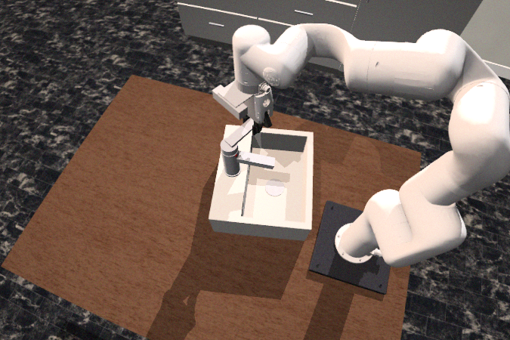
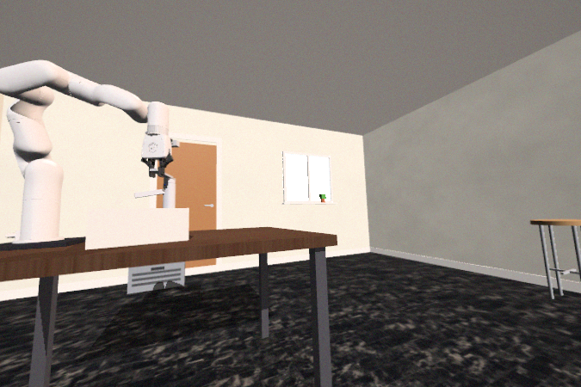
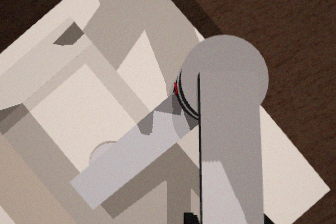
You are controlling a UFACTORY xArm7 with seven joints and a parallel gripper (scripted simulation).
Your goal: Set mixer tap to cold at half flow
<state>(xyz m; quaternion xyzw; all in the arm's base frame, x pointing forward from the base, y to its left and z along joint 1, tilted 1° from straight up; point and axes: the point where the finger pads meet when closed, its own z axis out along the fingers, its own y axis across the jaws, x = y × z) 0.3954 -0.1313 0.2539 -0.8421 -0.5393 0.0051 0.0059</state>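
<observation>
The grey mixer tap (image 1: 230,161) (image 2: 169,195) stands on the left rim of the white basin (image 1: 259,229) (image 2: 135,228) (image 3: 299,175). Its flat lever (image 1: 237,135) (image 3: 231,150) slopes up toward the basin's far corner. Its spout (image 1: 259,160) (image 2: 145,194) (image 3: 124,165) reaches out over the bowl. A red dot (image 1: 236,154) (image 3: 175,89) shows on the tap body under the cap; I see no blue dot. My gripper (image 1: 257,128) (image 2: 158,173) (image 3: 229,220) comes straight down on the lever's outer end and is shut on it. In the wrist view only the dark fingertips show at the bottom edge.
The basin sits on a brown wooden table (image 1: 122,180) (image 2: 254,236). The arm's dark base plate (image 1: 331,248) lies right of the basin. Grey cabinets (image 1: 271,16) stand behind the table. A stool (image 2: 565,255) stands far off on the dark floor.
</observation>
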